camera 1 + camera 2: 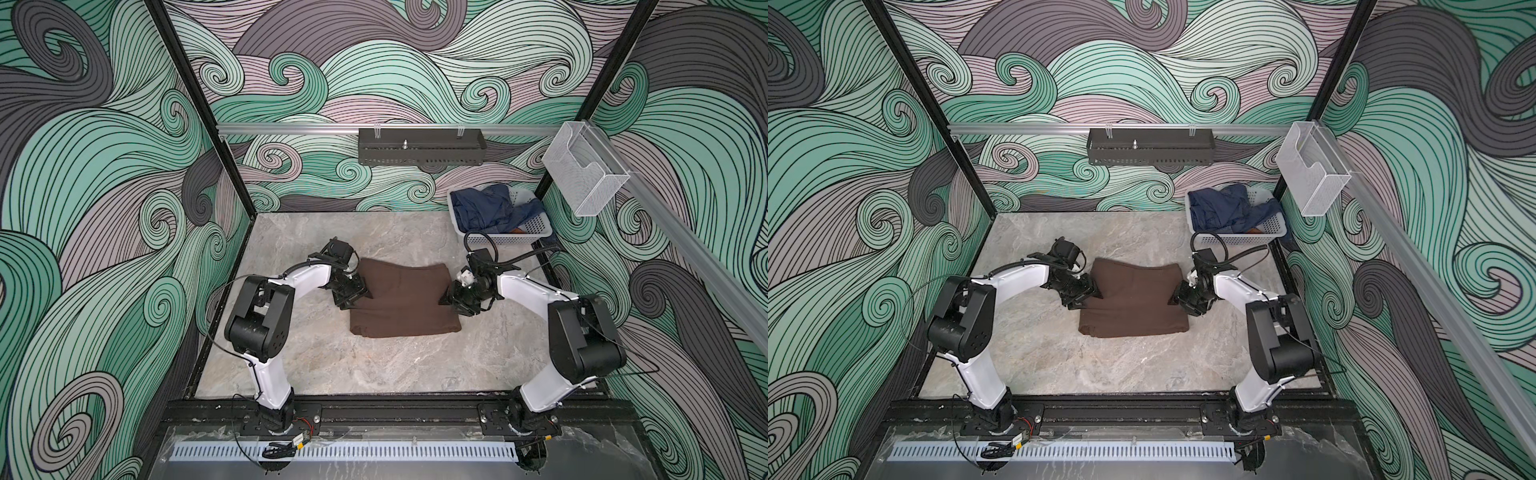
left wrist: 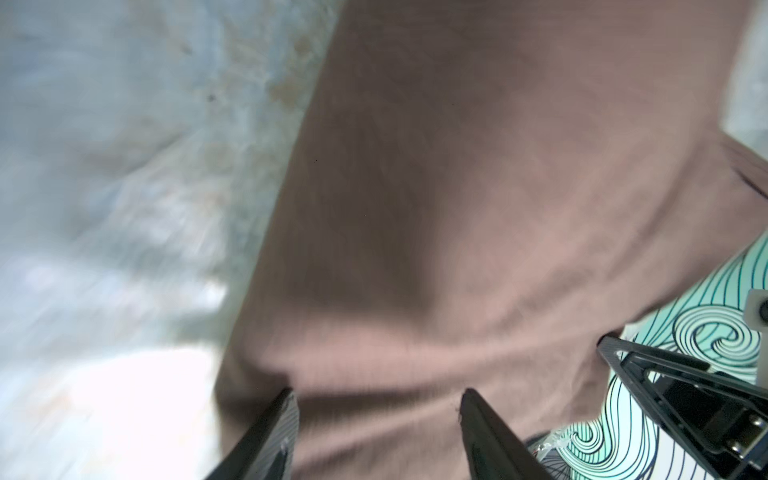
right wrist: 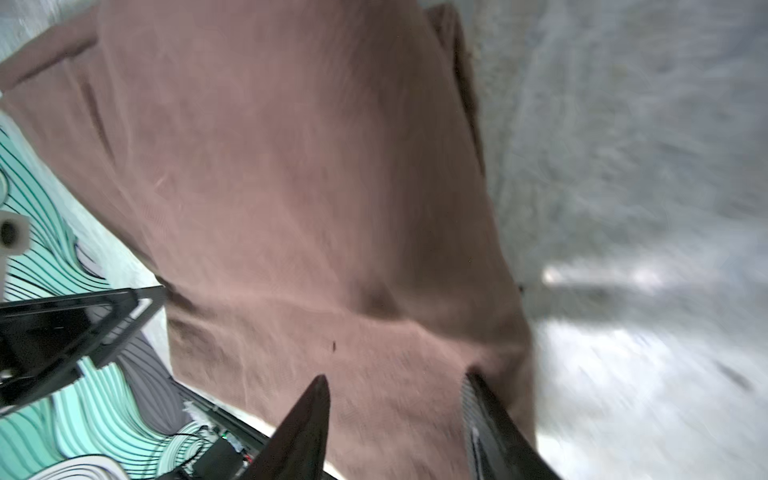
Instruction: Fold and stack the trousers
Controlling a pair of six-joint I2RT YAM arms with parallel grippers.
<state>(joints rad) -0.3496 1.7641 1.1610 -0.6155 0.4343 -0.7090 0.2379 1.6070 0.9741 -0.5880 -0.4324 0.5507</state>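
The dark brown trousers [image 1: 405, 303] [image 1: 1136, 303] lie folded into a thick, roughly rectangular bundle in the middle of the marble table. My left gripper [image 1: 365, 293] [image 1: 1096, 293] is at the bundle's left edge, and my right gripper [image 1: 444, 299] [image 1: 1173, 299] is at its right edge. In the left wrist view the left gripper [image 2: 379, 392] is open, jaws wide apart over the brown cloth [image 2: 457, 187]. The right wrist view shows the right gripper [image 3: 395, 376] open too, just above the trousers [image 3: 311, 187], with nothing pinched.
A white plastic basket [image 1: 536, 232] with navy denim garments [image 1: 486, 208] stands at the back right corner. A black tray [image 1: 422, 145] hangs on the back rail and a wire mesh holder [image 1: 586, 170] on the right rail. Bare marble table [image 1: 332, 365] lies in front of the bundle.
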